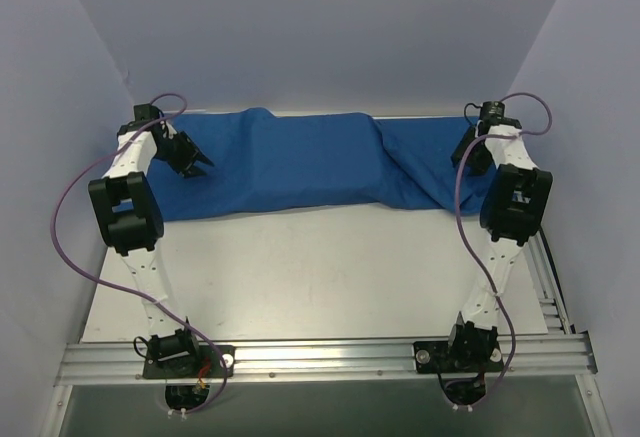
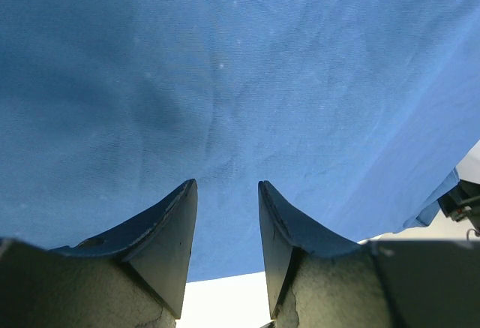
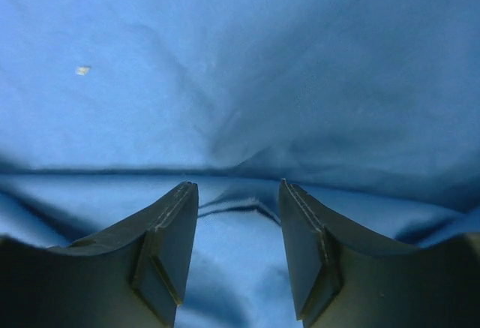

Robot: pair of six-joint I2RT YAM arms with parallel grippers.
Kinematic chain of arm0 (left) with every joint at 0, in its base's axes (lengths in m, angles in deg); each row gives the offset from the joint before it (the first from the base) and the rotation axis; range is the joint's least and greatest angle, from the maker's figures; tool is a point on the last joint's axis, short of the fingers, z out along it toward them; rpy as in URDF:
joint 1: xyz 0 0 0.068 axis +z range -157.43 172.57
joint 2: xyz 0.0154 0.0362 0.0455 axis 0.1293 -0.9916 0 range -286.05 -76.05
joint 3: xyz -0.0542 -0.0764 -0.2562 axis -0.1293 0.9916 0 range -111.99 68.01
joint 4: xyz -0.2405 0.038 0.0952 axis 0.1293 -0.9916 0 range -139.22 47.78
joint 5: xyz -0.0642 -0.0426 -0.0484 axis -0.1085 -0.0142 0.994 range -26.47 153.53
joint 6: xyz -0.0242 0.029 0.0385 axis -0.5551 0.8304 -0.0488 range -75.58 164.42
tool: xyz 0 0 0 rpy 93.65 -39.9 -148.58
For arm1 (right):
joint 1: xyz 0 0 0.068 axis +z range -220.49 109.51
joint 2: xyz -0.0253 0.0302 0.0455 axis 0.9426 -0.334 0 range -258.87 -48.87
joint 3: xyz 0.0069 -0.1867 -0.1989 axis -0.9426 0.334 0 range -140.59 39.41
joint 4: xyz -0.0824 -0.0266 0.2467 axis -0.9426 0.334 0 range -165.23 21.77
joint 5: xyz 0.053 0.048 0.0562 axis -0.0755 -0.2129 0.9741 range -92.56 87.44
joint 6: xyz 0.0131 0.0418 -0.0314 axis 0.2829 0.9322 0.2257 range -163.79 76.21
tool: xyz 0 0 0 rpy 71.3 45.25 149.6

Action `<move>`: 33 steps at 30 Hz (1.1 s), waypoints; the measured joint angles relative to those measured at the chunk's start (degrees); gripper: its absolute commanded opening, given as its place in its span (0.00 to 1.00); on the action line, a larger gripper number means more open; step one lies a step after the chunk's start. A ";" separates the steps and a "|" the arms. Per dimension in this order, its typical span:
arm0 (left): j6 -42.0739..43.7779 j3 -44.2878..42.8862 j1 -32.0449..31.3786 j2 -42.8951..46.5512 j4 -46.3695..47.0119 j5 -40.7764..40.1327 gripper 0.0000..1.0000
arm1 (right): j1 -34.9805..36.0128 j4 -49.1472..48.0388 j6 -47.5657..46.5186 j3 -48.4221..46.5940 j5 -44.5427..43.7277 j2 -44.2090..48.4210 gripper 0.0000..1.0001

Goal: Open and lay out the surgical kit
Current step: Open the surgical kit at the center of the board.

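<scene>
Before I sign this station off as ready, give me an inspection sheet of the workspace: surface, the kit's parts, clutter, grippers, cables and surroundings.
Surface: white table, with an aluminium rail along its near edge.
Job's things: blue cloth lies bunched across the far side, not spread flat; tray and instruments not seen.
Clutter: only a pale speck on the cloth.
Grippers: left gripper open over the cloth's left end; right gripper open over its right end; neither holds anything.
Cables: left purple cable and right purple cable each loop off their arm.
Surroundings: plain pale walls on three sides.
</scene>
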 measured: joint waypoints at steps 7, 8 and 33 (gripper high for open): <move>0.31 0.24 0.11 0.00 0.04 0.20 0.47 | 0.00 -1.16 -0.52 2.54 0.63 -1.09 0.39; 0.42 0.39 0.13 0.00 0.04 0.20 0.47 | 0.00 -1.27 -0.61 2.54 0.68 -1.09 0.37; 0.52 2.40 0.17 0.02 0.17 0.17 0.47 | -0.22 2.64 -0.31 -2.05 -0.76 -0.79 0.00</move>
